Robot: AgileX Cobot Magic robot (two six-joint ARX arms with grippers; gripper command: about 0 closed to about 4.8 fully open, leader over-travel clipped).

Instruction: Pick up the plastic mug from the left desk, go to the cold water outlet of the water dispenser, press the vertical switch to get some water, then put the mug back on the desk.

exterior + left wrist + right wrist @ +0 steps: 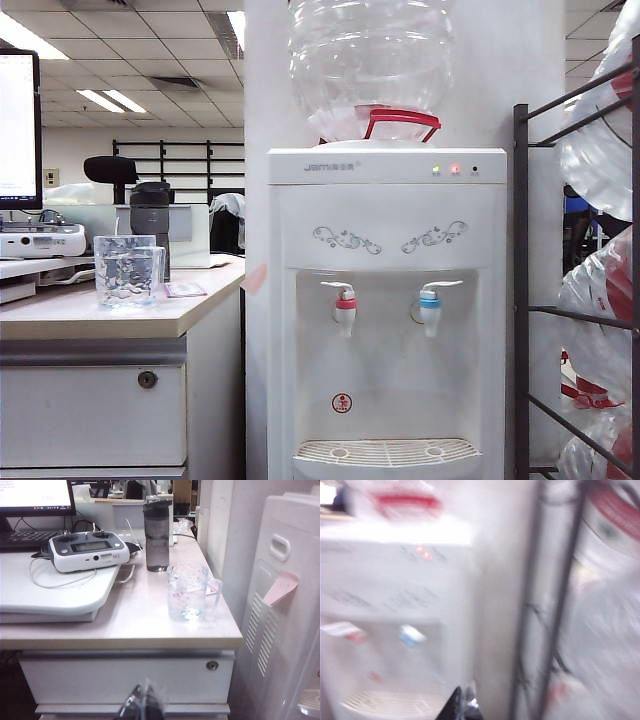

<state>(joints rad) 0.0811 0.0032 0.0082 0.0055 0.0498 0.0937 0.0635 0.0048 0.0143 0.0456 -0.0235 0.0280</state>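
Observation:
The clear plastic mug [128, 270] [187, 592] stands upright on the left desk [90, 315] [120, 630], near its right edge, handle toward the water dispenser [385, 320]. Water glints inside it. The cold water outlet [431, 310] with its blue band sits right of the red-banded tap; its vertical switch [440, 286] tops it. In the blurred right wrist view the outlet [411, 635] shows faintly. My left gripper [145, 700] is shut and empty, in front of the drawer. My right gripper [462, 702] is shut and empty, off the dispenser's front. Neither gripper shows in the exterior view.
A smoky-grey bottle [156, 535] stands behind the mug, beside a grey remote controller [87, 550] on a white board. A monitor [18, 125] is at the far left. A dark metal rack [525, 290] with spare bottles stands right of the dispenser. A drip grille [385, 452] lies below the taps.

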